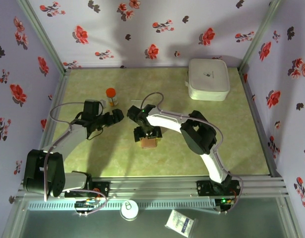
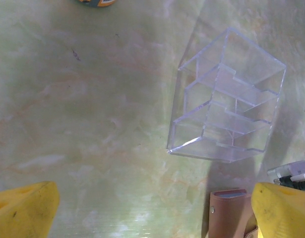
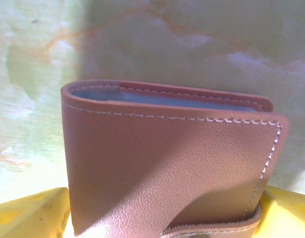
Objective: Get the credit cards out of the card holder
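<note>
**Right arm is nearest**

From above: the card holder (image 1: 148, 143) lies mid-table, under the right gripper (image 1: 148, 133); the left gripper (image 1: 117, 117) hangs beside.
Left wrist: fingers (image 2: 23, 210) wide, card holder down-right.
Right wrist: card holder between fingers (image 3: 28, 215), long side across; pinched or loose, I cannot tell.

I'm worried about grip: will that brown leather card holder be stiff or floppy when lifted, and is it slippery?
Probably semi-stiff: the card holder is folded double with stitched edges, so it should keep shape yet flex. Its grained leather surface likely resists slipping. Being flat, it shouldn't roll.
</note>
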Controlling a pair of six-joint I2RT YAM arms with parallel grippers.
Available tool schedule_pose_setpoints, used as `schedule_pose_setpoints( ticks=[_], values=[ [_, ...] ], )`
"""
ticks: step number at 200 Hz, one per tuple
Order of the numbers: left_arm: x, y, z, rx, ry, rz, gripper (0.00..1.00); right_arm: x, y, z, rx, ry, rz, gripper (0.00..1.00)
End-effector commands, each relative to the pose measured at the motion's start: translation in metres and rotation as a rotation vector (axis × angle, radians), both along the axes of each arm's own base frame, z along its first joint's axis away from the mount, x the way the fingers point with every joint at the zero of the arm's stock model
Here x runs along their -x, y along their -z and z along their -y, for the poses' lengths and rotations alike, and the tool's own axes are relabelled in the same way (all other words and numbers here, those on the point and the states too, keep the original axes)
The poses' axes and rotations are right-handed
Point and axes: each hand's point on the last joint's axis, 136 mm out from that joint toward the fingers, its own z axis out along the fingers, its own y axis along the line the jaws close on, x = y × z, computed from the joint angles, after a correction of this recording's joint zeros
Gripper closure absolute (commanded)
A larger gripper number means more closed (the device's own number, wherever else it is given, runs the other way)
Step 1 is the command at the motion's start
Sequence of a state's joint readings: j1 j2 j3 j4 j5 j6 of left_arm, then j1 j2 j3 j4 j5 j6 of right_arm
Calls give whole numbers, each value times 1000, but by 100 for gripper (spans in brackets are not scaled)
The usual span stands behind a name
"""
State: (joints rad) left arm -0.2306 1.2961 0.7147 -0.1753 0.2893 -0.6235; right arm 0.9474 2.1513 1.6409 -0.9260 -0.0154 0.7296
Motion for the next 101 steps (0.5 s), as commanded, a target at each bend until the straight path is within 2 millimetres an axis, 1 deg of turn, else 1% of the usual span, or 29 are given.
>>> schedule_pose_setpoints(
  ticks=[1, 13, 27, 46, 60, 75, 85, 101],
  values=[
    [3, -4, 7, 48, 4, -21, 2, 5, -23, 1, -38, 14, 10, 6],
    [6, -4, 15, 72, 24, -27, 6, 5, -30, -1, -83, 14, 12, 4],
    [9, -5, 27, 122, 45, -28, 10, 4, -37, 2, -128, 31, 10, 3],
    [15, 2, 42, 192, 50, -67, 18, 3, -46, 7, -187, 53, 23, 4],
    [18, 6, 55, 223, 67, -87, 30, 3, -51, 12, -216, 43, 28, 6],
    [21, 12, 72, 242, 98, -108, 41, 0, -52, 28, -192, 46, 39, 8],
    [23, 16, 83, 255, 120, -126, 50, -1, -51, 36, -185, 53, 41, 11],
    [27, 23, 99, 280, 146, -149, 58, -3, -52, 42, -185, 52, 51, 13]
  ],
)
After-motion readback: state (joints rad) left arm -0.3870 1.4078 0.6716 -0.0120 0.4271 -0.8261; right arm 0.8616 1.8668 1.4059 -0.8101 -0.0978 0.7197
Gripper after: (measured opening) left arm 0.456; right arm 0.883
